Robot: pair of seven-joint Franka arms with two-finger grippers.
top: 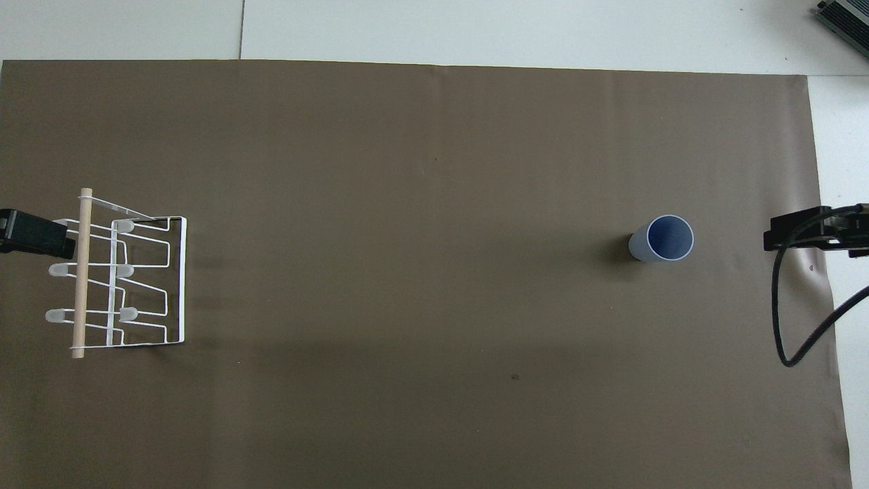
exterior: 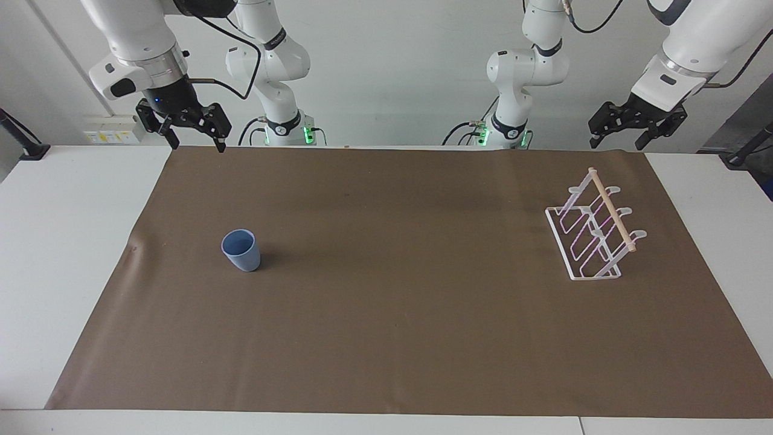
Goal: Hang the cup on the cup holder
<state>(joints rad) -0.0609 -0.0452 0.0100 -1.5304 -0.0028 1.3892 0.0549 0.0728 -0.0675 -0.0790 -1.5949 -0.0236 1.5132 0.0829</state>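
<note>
The light-blue cup (exterior: 241, 250) stands upright on the brown mat (exterior: 398, 338), with its open mouth up, toward the right arm's end of the table. The white wire cup holder (exterior: 592, 232), which I take as the landmark, stands well apart from the cup at the left arm's end of the mat, about as near to the robots as the cup is; its wooden dowel (exterior: 612, 209) runs along the top and its slanted loop prongs are all free. The right gripper (exterior: 192, 129) hangs in the air at the end of the mat away from the cup holder, with its fingers spread wide and nothing between them. The left gripper (exterior: 631, 124) hangs at the other end of the mat, close to the cup holder, also spread open and empty; this arm seems to wait. No step of the task is done yet, and the cup is untouched. I judge that the cup is light and rigid, made of a matte plastic, so it should not slip much but can tip or slide on the mat if a finger pushes it from one side. It has no handle and becomes narrower toward the base, so a good hold would be across the upper wall near the rim, or with one finger inside and one outside the rim. It must then be turned with the mouth down to go over a prong.
</note>
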